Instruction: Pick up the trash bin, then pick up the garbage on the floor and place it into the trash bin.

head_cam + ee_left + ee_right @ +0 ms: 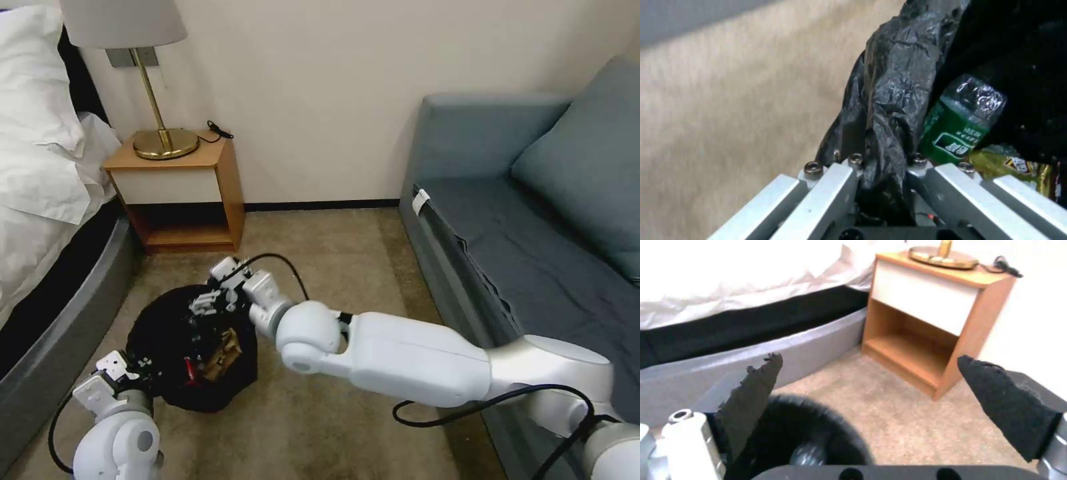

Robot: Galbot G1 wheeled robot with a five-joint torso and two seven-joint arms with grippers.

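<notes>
Trash bin [170, 347] sat on the carpet [347, 267], black liner bag draped over rim, between the bed base [60, 333] and the open floor in front of the sofa [507, 253]. Garbage already inside: clear bottle with green label [958, 130] lying against the liner wall, gold-brown wrapper [1009, 165] just beside it, brown paper bag [223, 350] and a red bit [189, 369] visible through the mouth from the head view.

Left gripper [127, 367] at the bin's near-left rim, pinching a fold of the black liner bag [889, 110] and rim between its fingers [831, 186]. Right gripper [213, 300] hovered over the far side of the bin mouth, black padded fingertips [753, 390] spread wide, nothing between them; dark round bin mouth [809, 436] right under it in the right wrist view.

Tight on the left: bed base near the bin, narrow strip of carpet between. Nightstand [183, 193] beyond the bin against the wall, apart from it, lower shelf open, brass lamp [163, 140] and a black cable [219, 129] on top. Wide free carpet to the right of the bin up to the sofa edge; right arm [413, 360] stretched across that space. White bedding [47, 153] hanging over the bed side. Plain cream wall [333, 87] with dark skirting behind.
</notes>
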